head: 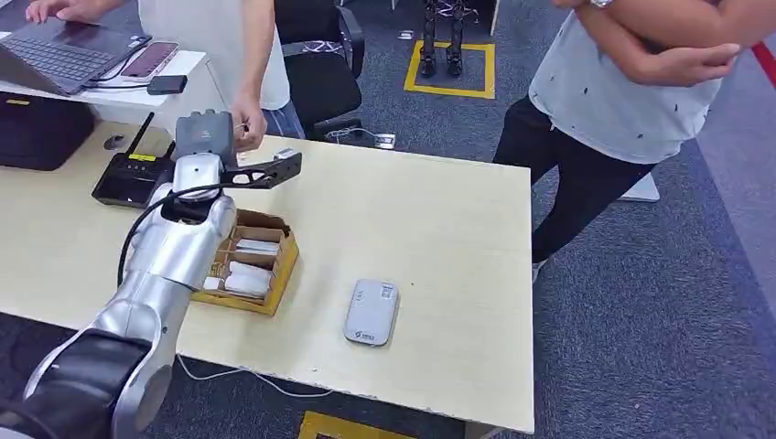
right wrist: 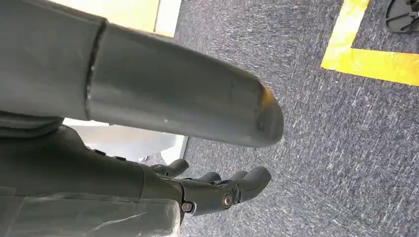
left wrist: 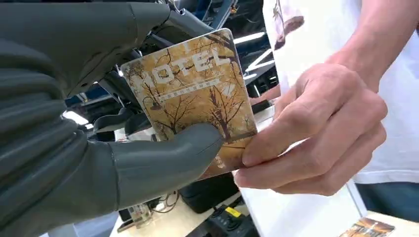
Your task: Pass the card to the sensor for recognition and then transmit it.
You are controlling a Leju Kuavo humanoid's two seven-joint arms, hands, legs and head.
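Yellow-brown "HOTEL" plastic card (left wrist: pixel 197 94) sits pinched under the left hand (left wrist: pixel 123 143) thumb, a person's hand (left wrist: pixel 316 133) grasping its edge; right hand (right wrist: pixel 217 190) hangs empty, fingers loosely apart.

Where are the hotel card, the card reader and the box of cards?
hotel card (left wrist: pixel 197 84), left wrist view, printed face.
card reader (head: pixel 371 312), head view, top cover.
box of cards (head: pixel 285 262), head view, side wall.

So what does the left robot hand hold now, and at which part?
The left robot hand pinches the yellow-brown "HOTEL" card at one edge; a person's hand grips the neighbouring edge.
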